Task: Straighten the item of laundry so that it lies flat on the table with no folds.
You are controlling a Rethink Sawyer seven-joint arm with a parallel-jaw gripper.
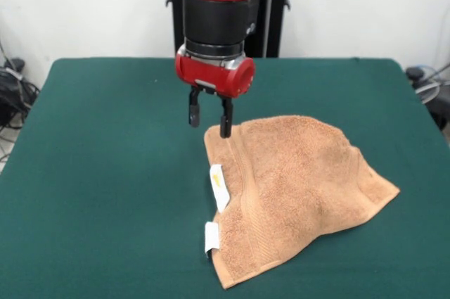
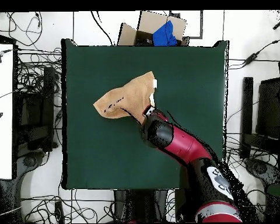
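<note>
Towel [image 1: 295,190], orange-tan terry: nearest corner close to the table's front edge, two white tags [image 1: 219,187] along the left border band; cloth rumpled, humped through the middle, right side drawn to a point, outline irregular rather than square. It lies right of centre on the green table [image 1: 105,193] in the front view; in the overhead view [image 2: 128,97] it sits in the upper middle of the felt. Behind it, the gripper [image 1: 209,117]: fingers parted, holding nothing, both tips well above the towel's far corner. Red and black arm [image 1: 214,3] rises behind. Step in hand, as judged: taking hold of that far corner. Next move calls for closing on the corner and drawing it outward to spread the folds.
</note>
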